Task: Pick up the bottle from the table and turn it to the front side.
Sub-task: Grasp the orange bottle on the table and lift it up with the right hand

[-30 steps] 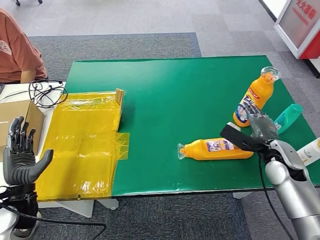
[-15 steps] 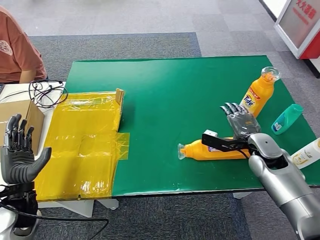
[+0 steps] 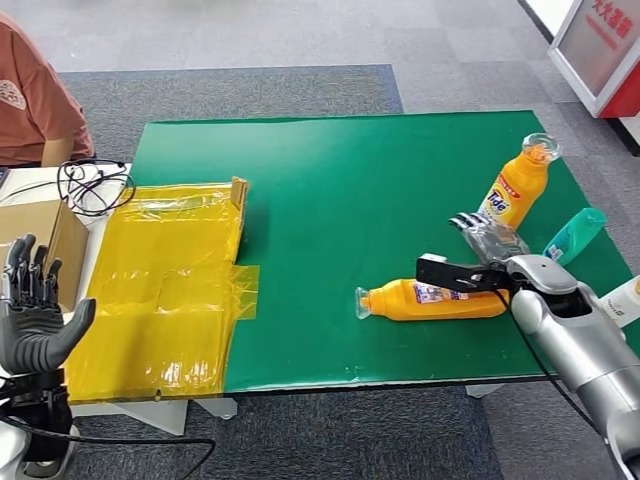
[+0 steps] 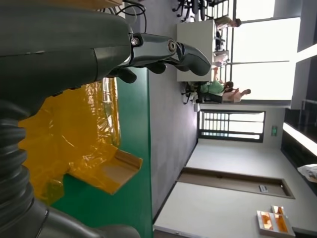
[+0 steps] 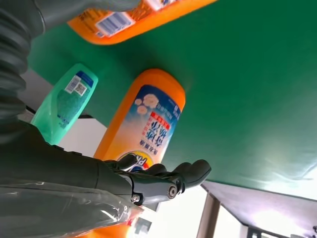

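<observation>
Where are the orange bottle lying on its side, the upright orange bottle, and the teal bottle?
Orange bottle lying on its side (image 3: pixel 423 298): head view, its body by the label.
Upright orange Tide bottle (image 3: pixel 518 188): head view, upper body.
Teal bottle (image 3: pixel 575 236): head view, mid-body.

"Tide" on your upright orange bottle, maybe Chinese characters on the red sign.

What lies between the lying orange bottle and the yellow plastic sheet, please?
Nothing: in the head view, only bare green mat separates the lying orange bottle from the yellow plastic sheet.
</observation>
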